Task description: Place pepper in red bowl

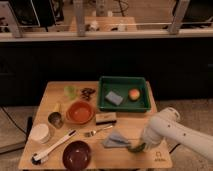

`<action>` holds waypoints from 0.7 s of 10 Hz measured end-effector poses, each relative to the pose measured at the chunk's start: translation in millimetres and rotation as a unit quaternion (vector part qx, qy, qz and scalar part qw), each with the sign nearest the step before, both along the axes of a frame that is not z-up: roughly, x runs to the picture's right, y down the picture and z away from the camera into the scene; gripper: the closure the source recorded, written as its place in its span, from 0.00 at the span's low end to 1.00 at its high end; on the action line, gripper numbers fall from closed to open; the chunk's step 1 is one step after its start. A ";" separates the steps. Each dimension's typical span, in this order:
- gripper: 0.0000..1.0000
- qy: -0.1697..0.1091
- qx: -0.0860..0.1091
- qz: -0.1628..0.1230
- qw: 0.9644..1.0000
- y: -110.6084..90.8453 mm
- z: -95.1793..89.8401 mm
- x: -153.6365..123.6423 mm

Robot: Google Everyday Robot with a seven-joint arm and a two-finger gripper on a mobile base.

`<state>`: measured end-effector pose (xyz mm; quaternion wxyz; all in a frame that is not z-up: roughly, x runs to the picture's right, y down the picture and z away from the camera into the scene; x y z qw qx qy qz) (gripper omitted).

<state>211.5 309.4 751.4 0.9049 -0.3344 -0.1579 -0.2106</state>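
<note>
Observed: the white arm [172, 131] enters from the right and ends low over the front right part of the wooden table [155, 155], close to its front edge. The gripper [142, 146] sits at that end, largely masked by the arm's casing. Whether it is closed on anything cannot be told.

The pepper [134, 148], dark green and curved, lies at the gripper's tip, low at the table surface. Whether it rests on the wood or is lifted cannot be told.

Obstructions: a crumpled blue-grey cloth [115, 140] lies just left of the pepper, between it and the dark red bowl [77, 154], which stands near the front edge, well apart from the pepper. A fork [97, 132] lies behind the cloth. A white-handled brush [52, 148] lies diagonally just left of the dark red bowl.

Other items: an orange bowl [80, 112] stands mid-table, with a brown block [105, 118] to its right and a metal cup [55, 119] to its left. A white cup [40, 133] stands near the left edge. A pale green item [71, 91] and a dark item [88, 93] lie at the back. The green tray [124, 107] at the back right holds a grey-blue sponge [113, 98] and an orange fruit [134, 94].
</note>
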 end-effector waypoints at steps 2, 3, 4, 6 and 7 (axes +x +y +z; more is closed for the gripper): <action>0.98 0.000 0.001 0.001 1.000 -0.5 -1.3 0.9; 1.00 0.001 0.003 0.003 1.000 -1.4 -3.0 2.2; 1.00 0.001 0.007 0.004 1.000 -4.1 -4.9 2.0; 1.00 -0.002 0.017 0.005 1.000 -10.3 -11.5 1.2; 1.00 -0.004 0.023 0.005 1.000 -14.5 -16.3 0.0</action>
